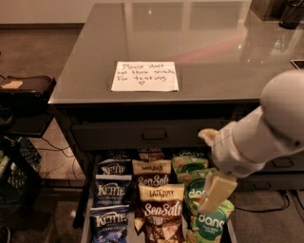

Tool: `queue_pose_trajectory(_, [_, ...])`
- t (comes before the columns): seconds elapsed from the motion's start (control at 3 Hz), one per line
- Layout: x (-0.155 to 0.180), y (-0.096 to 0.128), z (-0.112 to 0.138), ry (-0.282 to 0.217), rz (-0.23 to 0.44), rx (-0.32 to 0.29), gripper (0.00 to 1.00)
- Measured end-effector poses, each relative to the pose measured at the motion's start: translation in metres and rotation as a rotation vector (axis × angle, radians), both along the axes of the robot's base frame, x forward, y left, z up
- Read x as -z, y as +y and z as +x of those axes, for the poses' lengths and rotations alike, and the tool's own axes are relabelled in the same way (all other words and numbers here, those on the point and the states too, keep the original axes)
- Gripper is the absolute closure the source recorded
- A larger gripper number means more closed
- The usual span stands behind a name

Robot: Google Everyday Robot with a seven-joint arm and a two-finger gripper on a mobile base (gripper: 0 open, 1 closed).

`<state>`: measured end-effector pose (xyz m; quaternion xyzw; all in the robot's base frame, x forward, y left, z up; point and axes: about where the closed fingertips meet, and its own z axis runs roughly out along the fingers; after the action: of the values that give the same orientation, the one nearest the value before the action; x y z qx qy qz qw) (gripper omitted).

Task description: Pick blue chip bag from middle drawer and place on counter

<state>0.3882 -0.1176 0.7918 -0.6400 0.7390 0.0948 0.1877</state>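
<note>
The middle drawer is pulled open below the counter. Four dark-blue "KETTLE" chip bags lie in its left column, from back to front. My gripper hangs from the white arm over the drawer's right side. It is above the green bags, well to the right of the blue bags, with the brown column between. It holds nothing that I can see. A white handwritten note lies near the counter's front edge.
Brown "Sea Salt" bags fill the middle column and green "dang" bags the right one. A closed drawer front with a recessed handle is above. A dark stand is at the left. Dark objects sit on the counter's far right.
</note>
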Motion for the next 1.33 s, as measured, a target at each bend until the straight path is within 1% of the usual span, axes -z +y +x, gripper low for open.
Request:
queue_pose_trajectory(0.33, [0.053, 0.018, -0.002, 0.014, 0.028, -0.036, 0.00])
queue_pose_trajectory(0.67, [0.105, 0.051, -0.002, 0.038, 0.087, -0.079, 0.00])
queue_pose_trajectory(1.0, [0.147, 0.096, -0.012, 0.114, 0.180, -0.159, 0.00])
queue_pose_trajectory(1.33, [0.154, 0.096, -0.013, 0.133, 0.189, -0.158, 0.00])
